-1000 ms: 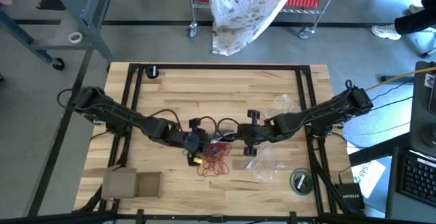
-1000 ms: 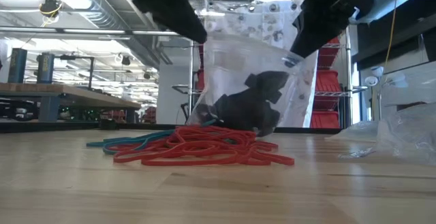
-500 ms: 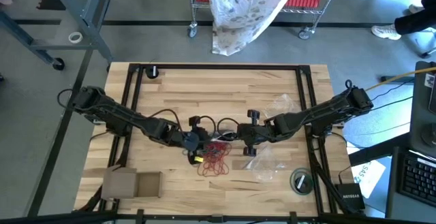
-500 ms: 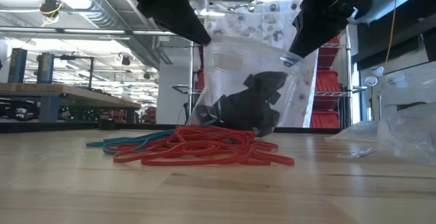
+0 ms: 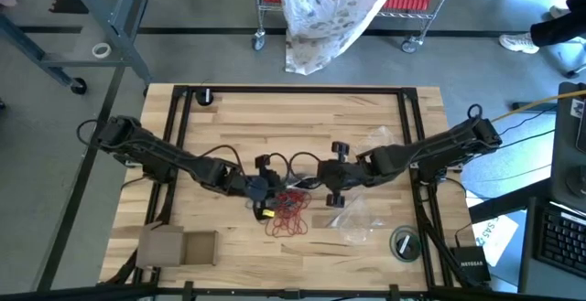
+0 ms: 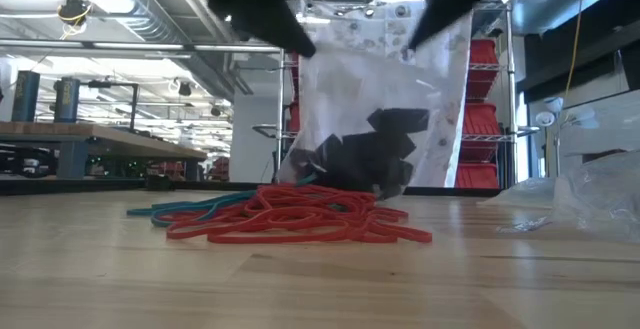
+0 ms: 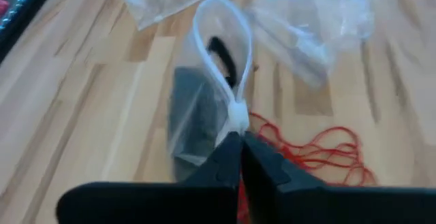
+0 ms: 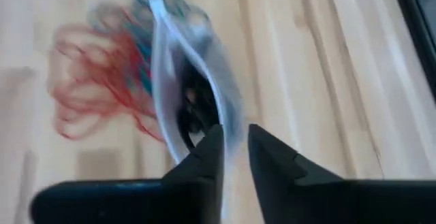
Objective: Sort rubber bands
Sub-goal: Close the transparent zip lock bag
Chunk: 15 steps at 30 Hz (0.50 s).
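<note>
Rubber bands (image 6: 290,219) lie beside the clear bag (image 6: 375,119). Left gripper (image 7: 238,141) pinches its rim; right gripper (image 8: 234,139) stands parted. Keep your pinch steady.

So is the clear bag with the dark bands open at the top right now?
Open. In the left wrist view the clear bag shows a gaping mouth, its rim pinched by the left gripper; dark bands sit inside.

Grey floor (image 5: 211,54), red shelving (image 6: 483,119)
</note>
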Motion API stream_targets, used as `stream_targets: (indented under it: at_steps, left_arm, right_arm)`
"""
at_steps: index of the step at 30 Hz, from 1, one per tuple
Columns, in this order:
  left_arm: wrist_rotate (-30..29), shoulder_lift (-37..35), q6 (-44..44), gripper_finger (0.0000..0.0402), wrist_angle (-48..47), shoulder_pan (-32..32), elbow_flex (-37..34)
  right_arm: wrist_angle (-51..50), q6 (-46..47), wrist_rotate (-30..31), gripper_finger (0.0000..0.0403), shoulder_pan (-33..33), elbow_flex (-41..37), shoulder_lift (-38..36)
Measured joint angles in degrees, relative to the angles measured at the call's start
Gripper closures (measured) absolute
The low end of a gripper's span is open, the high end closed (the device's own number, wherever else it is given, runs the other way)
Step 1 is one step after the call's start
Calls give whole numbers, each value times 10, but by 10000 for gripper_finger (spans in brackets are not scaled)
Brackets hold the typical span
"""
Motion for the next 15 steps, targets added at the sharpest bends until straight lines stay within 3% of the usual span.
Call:
stream_targets:
  at_steps: [7,15]
  left_arm:
    - [1,-2,-2,401,1,-5,5]
    - [2,-2,-7,401,2,-1,5]
  right_arm:
    - [146,-86,-56,271,0,21,15]
    - [197,-119,-42,261,-1,20,93]
